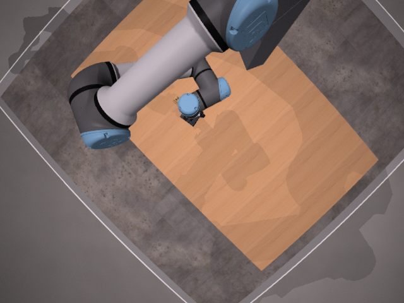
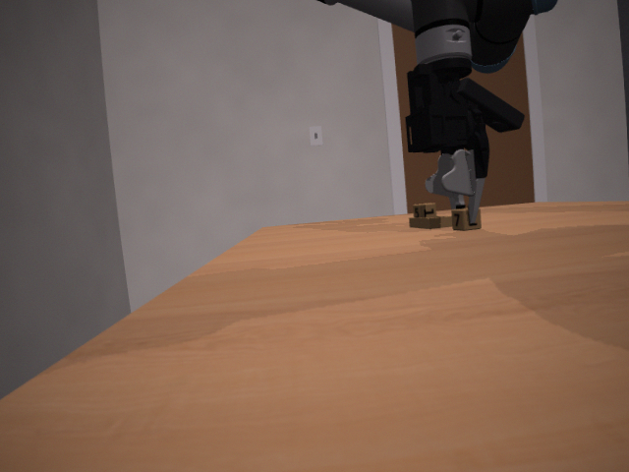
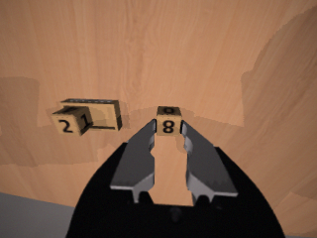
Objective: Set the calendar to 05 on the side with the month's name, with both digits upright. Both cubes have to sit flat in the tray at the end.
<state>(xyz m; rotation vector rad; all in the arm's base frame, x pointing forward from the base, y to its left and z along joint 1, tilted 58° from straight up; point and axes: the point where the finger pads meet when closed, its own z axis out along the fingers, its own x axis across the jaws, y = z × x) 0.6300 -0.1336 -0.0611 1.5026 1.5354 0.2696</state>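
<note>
Gripping one cube just beside the tray, the gripper is clamped on it, 8 facing out; it probably needs turning before seating beside the other cube.

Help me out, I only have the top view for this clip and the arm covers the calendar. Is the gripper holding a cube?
Observer: Yes. In the wrist view the gripper is shut on a cube, one finger on each side face.
Operator: Which digits can you read on it?
Observer: The wrist view shows an 8 on the face toward the camera; the exterior view shows a 7 on another face of the same cube.
Operator: Is it in the tray?
Observer: No. It is beside the tray, apart from it, low at the table.
Operator: And the second cube?
Observer: The other cube is in the tray, showing a 2 toward the wrist camera.
</note>
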